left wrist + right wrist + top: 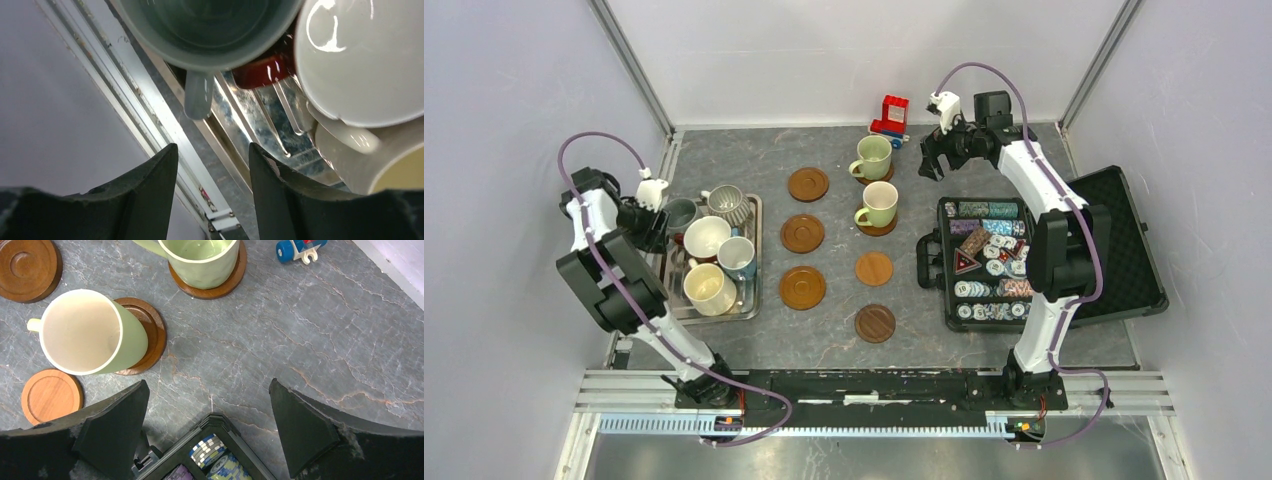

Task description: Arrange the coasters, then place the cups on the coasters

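Two pale green cups [873, 157] [879, 204] stand on coasters [225, 285] [152, 335] at the back. Bare coasters lie nearby: three in a left column [808, 184] [802, 233] [802, 287], two nearer [874, 268] [875, 323]. The metal tray [757, 250] holds several cups, the grey-green one [210, 30] at its far left. My left gripper [212, 150] sits just short of that cup's handle [198, 95], its jaws apart with nothing between them. Open and empty, my right gripper [209, 390] hovers right of the green cups.
An open black case [1034, 262] of poker chips lies at the right, its corner [220, 440] under my right gripper. A red and blue toy [889, 116] stands at the back. The enclosure's metal frame rail [150, 115] runs close beside the tray's left side.
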`<state>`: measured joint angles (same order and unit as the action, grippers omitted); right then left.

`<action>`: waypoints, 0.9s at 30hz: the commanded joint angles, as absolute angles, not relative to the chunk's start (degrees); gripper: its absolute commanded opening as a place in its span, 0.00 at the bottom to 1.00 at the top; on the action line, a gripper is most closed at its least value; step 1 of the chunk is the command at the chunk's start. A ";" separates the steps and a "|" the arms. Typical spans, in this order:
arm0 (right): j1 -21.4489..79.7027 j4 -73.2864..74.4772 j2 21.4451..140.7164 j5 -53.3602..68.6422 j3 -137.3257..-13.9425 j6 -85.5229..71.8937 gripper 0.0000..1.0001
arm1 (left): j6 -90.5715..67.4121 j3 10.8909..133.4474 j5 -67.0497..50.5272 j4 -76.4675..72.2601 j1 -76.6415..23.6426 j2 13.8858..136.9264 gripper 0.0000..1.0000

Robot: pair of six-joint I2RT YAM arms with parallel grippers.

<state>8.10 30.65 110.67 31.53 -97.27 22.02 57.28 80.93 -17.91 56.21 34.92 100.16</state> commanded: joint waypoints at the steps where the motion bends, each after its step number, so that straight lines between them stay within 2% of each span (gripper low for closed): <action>1: 8.26 31.07 108.12 29.94 -98.32 23.50 0.98 | 60.05 85.25 -21.81 52.36 34.42 104.52 0.61; 6: 8.22 31.38 106.72 28.66 -97.67 24.52 0.98 | 58.80 84.62 -20.79 48.07 32.46 107.44 0.60; 10: 8.25 31.46 105.57 28.17 -97.04 24.78 0.98 | 58.97 83.85 -19.89 45.52 31.95 109.94 0.55; 14: 8.24 31.51 104.70 27.72 -96.33 25.13 0.98 | 58.93 83.60 -19.52 42.91 31.81 111.61 0.44; 20: 8.20 31.60 104.57 27.79 -96.08 25.24 0.98 | 59.28 83.15 -18.91 41.42 31.80 112.43 0.39; 23: 8.26 31.61 104.85 28.14 -96.28 25.14 0.98 | 58.37 82.97 -18.98 41.31 31.90 111.80 0.29; 25: 8.23 31.57 105.04 28.21 -96.36 25.14 0.98 | 57.79 82.80 -19.56 41.84 31.88 110.76 0.18; 27: 8.22 31.55 105.12 28.48 -96.34 25.11 0.98 | 56.68 82.47 -20.31 42.19 31.97 109.13 0.04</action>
